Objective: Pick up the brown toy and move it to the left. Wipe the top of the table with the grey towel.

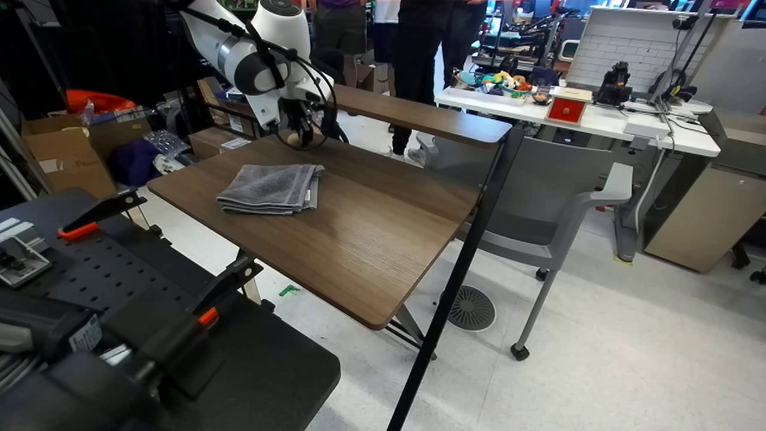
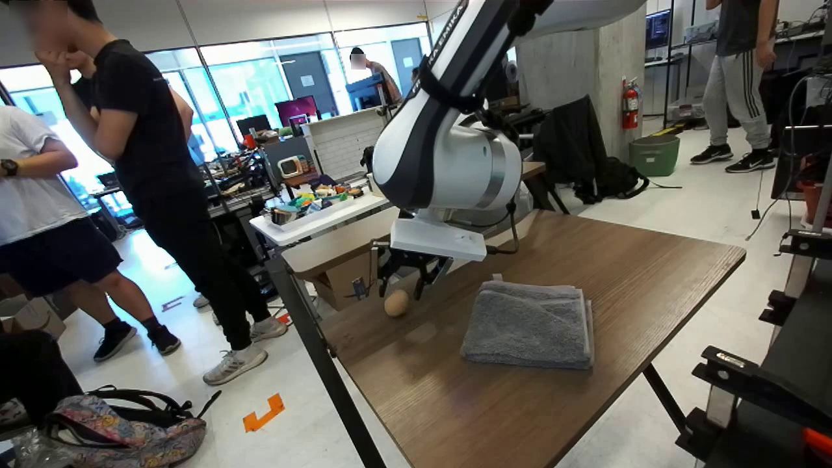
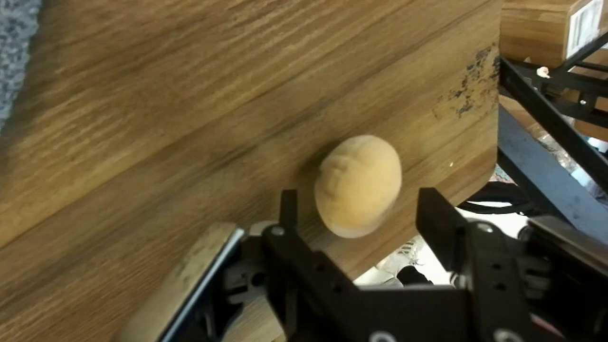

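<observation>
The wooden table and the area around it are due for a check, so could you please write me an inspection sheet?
Surface: brown wood-grain table; dark marks near an edge in the wrist view.
Job's things: brown toy on the table, apart from the folded grey towel, also on it.
Clutter: colourful items heaped on the white desk; backpack on the floor.
Gripper: gripper open, with gaps on both sides of the toy in the wrist view.
Cables: black cable loops at the wrist; whether it touches the table cannot be told.
Surroundings: grey chair beside the table; person in black standing nearby.
</observation>
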Available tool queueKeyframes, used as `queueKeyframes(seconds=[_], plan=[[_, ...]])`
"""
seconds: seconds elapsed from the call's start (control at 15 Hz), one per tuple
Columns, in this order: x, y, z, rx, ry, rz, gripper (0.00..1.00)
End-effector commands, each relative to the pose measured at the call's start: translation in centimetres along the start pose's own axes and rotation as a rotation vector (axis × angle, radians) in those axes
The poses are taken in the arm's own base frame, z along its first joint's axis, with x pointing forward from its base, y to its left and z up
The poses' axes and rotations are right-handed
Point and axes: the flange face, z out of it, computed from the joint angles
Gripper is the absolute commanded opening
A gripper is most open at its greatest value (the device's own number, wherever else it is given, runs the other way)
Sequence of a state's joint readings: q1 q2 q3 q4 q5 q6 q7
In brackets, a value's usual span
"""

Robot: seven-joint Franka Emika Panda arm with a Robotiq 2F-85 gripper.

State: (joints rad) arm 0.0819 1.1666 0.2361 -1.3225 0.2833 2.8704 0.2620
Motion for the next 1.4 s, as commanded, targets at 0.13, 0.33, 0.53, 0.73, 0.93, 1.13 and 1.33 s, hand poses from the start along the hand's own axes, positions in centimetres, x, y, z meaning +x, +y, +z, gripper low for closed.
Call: queueKeyframes(seconds=[0.13, 0.33, 0.53, 0.73, 0.93, 1.13, 1.33], plan=[[-0.1, 1.1, -4.2, -0.017, -0.024, -0.02, 1.0], [-0.7, 3.2, -6.5, -0.119, -0.055, 0.004, 1.0], [-1.6, 6.5, -9.8, -0.274, -0.103, 0.03, 1.0], [-2.7, 8.8, -13.1, -0.41, -0.205, 0.024, 1.0], [-1.9, 9.3, -12.1, -0.399, -0.231, 0.016, 1.0], [-2.1, 9.8, -12.6, -0.414, -0.243, 0.033, 1.0], [-2.1, 10.9, -10.0, -0.399, -0.233, 0.091, 1.0]])
